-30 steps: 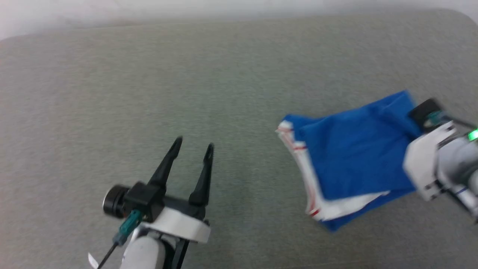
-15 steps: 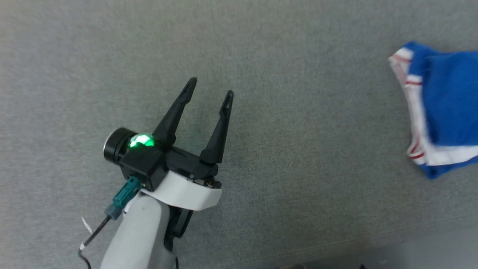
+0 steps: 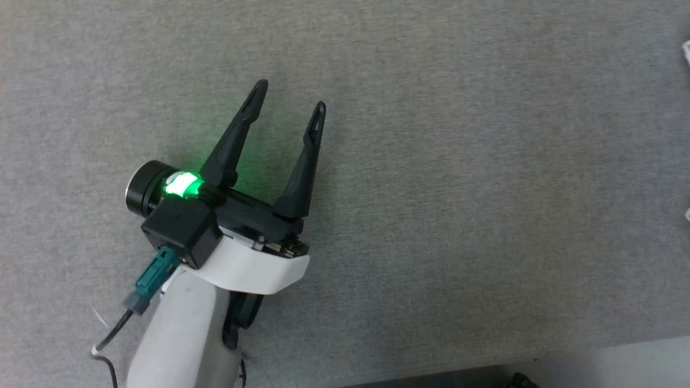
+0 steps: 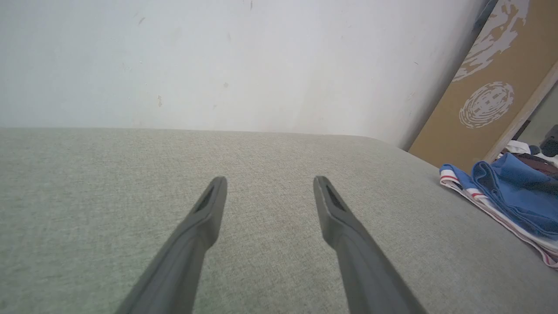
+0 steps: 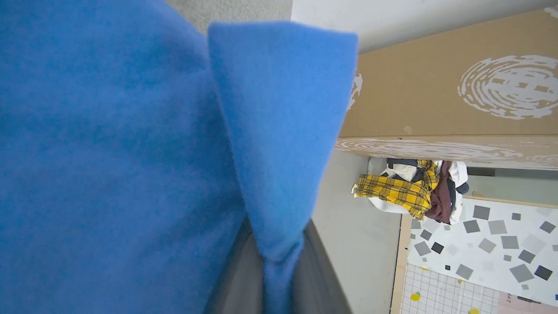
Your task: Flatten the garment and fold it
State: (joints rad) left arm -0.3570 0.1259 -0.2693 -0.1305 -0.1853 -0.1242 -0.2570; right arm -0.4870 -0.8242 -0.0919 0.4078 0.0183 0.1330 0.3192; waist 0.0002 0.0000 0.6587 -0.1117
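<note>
One grey fabric surface [image 3: 485, 188], white wall [image 4: 218, 65] behind; left pincer [image 3: 291, 94] spread over it; right pincer [image 5: 272, 266] pinching garment [image 5: 109, 152].

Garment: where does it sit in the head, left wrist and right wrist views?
Head view: garment, sliver at right edge.
Left wrist view: garment at right edge, mid-height.
Right wrist view: garment across left and centre, pinched by right gripper fingers.
Shared landmark: grey cushion.
</note>
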